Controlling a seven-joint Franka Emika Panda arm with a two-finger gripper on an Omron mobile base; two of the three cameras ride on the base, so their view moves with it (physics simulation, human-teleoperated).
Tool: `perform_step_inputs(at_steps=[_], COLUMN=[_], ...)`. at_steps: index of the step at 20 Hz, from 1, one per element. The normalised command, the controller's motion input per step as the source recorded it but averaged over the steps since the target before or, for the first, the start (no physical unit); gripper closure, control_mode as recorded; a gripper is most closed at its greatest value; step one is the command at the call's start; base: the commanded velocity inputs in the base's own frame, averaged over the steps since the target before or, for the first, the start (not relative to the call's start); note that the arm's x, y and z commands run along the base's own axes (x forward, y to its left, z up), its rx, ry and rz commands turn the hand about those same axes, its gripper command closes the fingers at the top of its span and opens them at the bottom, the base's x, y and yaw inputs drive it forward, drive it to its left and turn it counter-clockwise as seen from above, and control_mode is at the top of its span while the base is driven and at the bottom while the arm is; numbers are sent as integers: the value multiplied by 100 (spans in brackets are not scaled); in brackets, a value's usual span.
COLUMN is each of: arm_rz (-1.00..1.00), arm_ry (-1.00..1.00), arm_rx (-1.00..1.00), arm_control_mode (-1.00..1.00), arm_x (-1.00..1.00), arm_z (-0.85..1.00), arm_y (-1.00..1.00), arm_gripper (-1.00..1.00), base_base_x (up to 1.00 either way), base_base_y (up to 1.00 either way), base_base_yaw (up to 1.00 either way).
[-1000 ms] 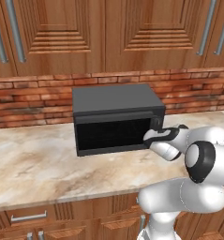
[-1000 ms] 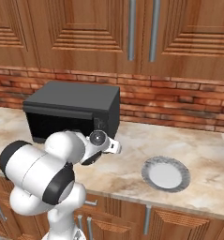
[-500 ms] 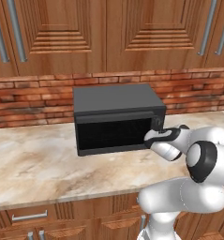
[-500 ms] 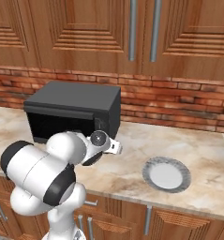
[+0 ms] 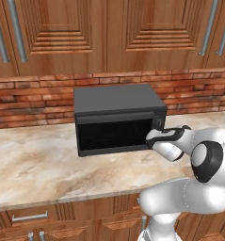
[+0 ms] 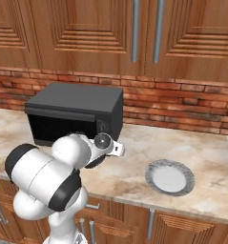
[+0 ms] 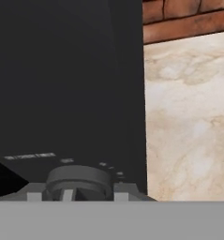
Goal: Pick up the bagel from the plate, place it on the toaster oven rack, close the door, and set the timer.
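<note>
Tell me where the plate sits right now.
The plate lies on the marble counter in the right base view, to the right of the toaster oven and apart from it, near the counter's front edge.

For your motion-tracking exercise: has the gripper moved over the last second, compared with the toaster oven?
No. In both base views the gripper sits at the same spot against the toaster oven's right front edge, by the control panel, as in the earlier pictures.
</note>
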Motion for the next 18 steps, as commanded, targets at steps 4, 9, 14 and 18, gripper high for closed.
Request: perform_step_inputs(at_steps=[4, 9, 14, 18], arm_rz=[0, 0, -2, -10], arm_ry=[0, 0, 0, 0], arm_rx=[0, 0, 3, 12], arm_control_mode=[-100, -100, -100, -100], arm_x=[0, 0, 0, 0], arm_z=[0, 0, 0, 0], arm_y=[0, 0, -2, -18], arm_gripper=[100, 100, 100, 100], base_base_x=[0, 0, 0, 0], base_base_y=[0, 0, 0, 0], base_base_yaw=[0, 0, 0, 0])
